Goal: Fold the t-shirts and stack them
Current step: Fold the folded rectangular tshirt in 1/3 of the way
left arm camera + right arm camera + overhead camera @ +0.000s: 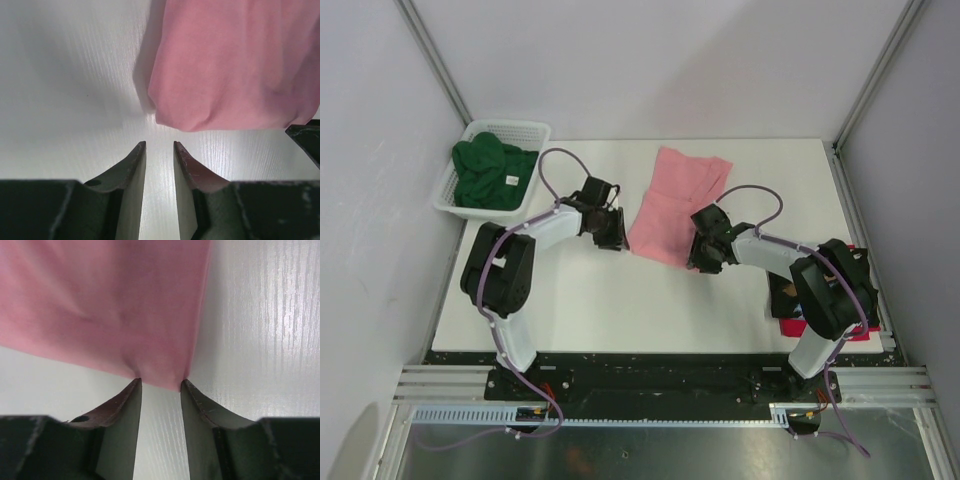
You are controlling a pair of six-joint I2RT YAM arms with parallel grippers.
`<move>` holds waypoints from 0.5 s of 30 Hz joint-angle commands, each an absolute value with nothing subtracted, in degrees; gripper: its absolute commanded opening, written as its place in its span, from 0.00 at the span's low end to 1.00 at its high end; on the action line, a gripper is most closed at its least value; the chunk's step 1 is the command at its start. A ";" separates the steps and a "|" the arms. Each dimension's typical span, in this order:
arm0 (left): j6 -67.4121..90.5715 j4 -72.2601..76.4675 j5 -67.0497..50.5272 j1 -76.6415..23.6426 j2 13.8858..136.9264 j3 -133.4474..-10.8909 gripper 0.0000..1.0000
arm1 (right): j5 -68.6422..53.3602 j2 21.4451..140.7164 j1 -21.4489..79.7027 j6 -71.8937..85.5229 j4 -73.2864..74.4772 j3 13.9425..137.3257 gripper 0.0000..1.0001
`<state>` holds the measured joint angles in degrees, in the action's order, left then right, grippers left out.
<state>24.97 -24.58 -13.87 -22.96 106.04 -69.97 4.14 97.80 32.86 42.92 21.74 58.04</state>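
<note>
Your white surface point(580, 300) carries the salmon-pink t-shirt point(675, 205), folded into a long slanted panel at its middle. To the far left of that shirt, at the surface's back corner, stands the white mesh basket point(448, 196) with the dark green t-shirt point(492, 172) bundled inside it. To the shirt's near right, mostly hidden under your right arm, a red t-shirt point(788, 328) lies at the surface's edge with a dark piece point(784, 292) on top; you cannot make out more of it. Your right gripper point(160, 382) is parted, its tips touching the pink shirt's near right corner with the hem between them. Your left gripper point(160, 145) is slightly spread, holding nothing, just short of the shirt's near left corner.
</note>
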 commanded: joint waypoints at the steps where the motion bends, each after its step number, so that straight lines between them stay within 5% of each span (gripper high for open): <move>1: 24.84 -23.98 -14.83 -22.84 102.60 -68.81 0.33 | 7.44 96.80 32.75 44.26 19.71 57.75 0.36; 6: 25.30 -23.69 -13.80 -24.36 101.86 -67.04 0.33 | 10.11 94.64 31.40 42.58 23.53 57.32 0.08; 15: 27.79 -16.58 -14.06 -30.41 99.56 -60.98 0.32 | 10.26 90.58 27.43 37.50 27.51 54.34 0.04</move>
